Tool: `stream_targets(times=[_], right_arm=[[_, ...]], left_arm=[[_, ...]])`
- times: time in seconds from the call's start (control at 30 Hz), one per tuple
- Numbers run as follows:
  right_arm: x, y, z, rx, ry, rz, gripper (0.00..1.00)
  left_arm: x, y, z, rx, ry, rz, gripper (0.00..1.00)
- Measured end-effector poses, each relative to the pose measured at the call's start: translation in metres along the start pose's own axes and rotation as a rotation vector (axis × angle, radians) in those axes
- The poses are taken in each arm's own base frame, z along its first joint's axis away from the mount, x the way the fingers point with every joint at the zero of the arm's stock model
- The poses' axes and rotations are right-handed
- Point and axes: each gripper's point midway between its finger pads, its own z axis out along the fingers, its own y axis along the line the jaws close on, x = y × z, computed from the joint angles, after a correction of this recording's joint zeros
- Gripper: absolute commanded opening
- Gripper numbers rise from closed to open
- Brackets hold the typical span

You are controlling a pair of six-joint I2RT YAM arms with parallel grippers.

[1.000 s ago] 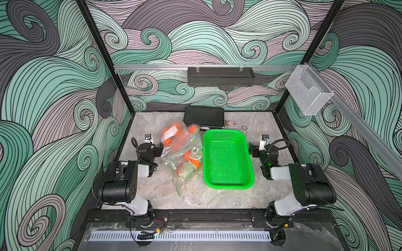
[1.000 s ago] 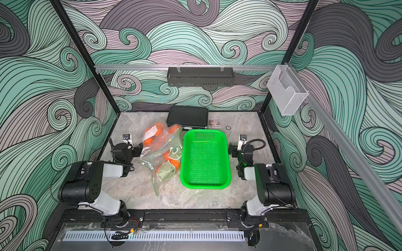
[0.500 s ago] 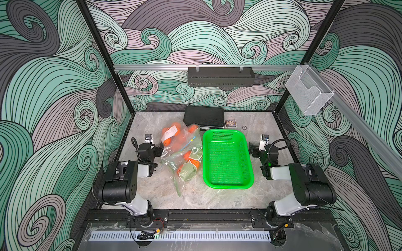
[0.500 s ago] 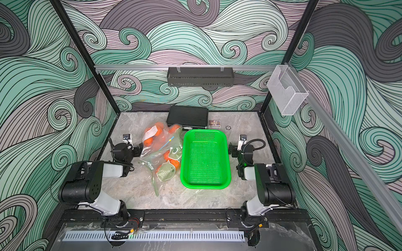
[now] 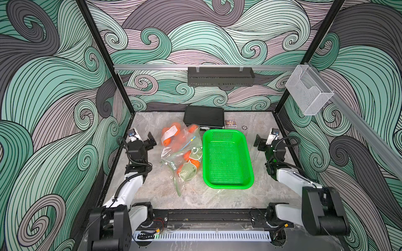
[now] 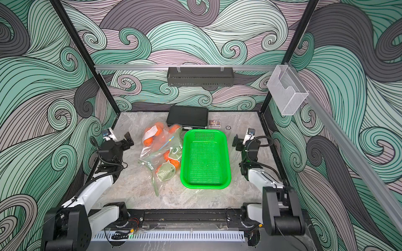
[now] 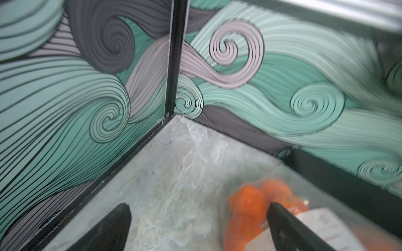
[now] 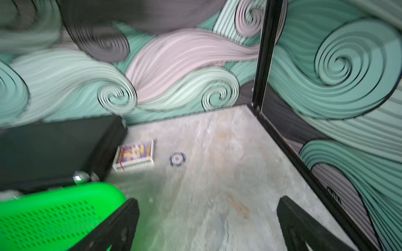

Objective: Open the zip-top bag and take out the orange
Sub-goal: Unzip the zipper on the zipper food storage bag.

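Top views: the bag (image 5: 180, 152) lay on the table (image 5: 152, 191), touching the basket (image 5: 226, 132), with oranges (image 5: 174, 130) inside it.
Left gripper (image 5: 151, 140): the jaws were spread wide and held nothing. The bag sat near the tips, not between them.
Left wrist view: the oranges showed through the plastic, right by one finger (image 7: 282, 219) and outside the gap.
Right gripper (image 5: 258, 141): the jaws were spread wide and held nothing. The basket stood between them and the bag, so the bag was well apart.
Zip: too small to tell if it was shut.
Risk one: the plastic looked thin and slippery, so a pinch could slide off it.
Risk two: a low pinch could squash an orange through the bag.
Risk three: a pull by just one gripper could drag the whole bag into the basket.
Risk four: round oranges could roll out and away.
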Motion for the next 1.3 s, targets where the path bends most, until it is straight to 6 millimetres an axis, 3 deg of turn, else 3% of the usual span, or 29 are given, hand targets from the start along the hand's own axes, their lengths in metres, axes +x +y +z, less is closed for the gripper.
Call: stream_targets(times=[0.1, 0.2, 0.27, 0.33, 0.43, 0.6, 0.67, 0.73, 0.97, 1.13, 1.3], right_arm=[[-0.055, 0.031, -0.012, -0.161, -0.066, 0.083, 0.93], [-0.092, 0.090, -0.029, -0.394, -0.043, 0.105, 0.91], [-0.102, 0.141, -0.053, -0.585, -0.003, 0.084, 0.89], [-0.098, 0.195, -0.090, -0.800, 0.062, 0.035, 0.88], [-0.078, 0.258, -0.144, -1.075, 0.160, -0.091, 0.87], [-0.034, 0.332, -0.206, -1.406, 0.281, -0.368, 0.88], [-0.015, 0.357, -0.225, -1.512, 0.307, -0.473, 0.84], [0.004, 0.378, -0.238, -1.604, 0.342, -0.551, 0.80], [0.067, 0.444, -0.236, -1.748, 0.432, -0.755, 0.82], [0.110, 0.478, -0.234, -1.820, 0.515, -0.836, 0.84], [0.142, 0.493, -0.226, -1.830, 0.579, -0.884, 0.79]], left_arm=[[-0.017, -0.007, -0.006, 0.017, 0.078, -0.105, 0.96], [-0.030, -0.023, -0.015, 0.069, 0.224, -0.126, 0.90], [-0.041, -0.036, -0.027, 0.111, 0.296, -0.110, 0.88], [-0.045, -0.044, -0.045, 0.147, 0.358, -0.075, 0.86], [-0.025, -0.031, -0.070, 0.120, 0.438, -0.047, 0.86], [0.040, 0.017, -0.109, -0.016, 0.553, -0.035, 0.86], [0.045, 0.029, -0.120, -0.054, 0.552, -0.033, 0.85], [0.034, 0.034, -0.129, -0.073, 0.493, -0.036, 0.86], [0.000, 0.047, -0.153, -0.106, 0.305, -0.049, 0.85], [-0.001, 0.051, -0.153, -0.131, 0.297, -0.044, 0.85], [0.001, 0.053, -0.153, -0.143, 0.306, -0.039, 0.85]])
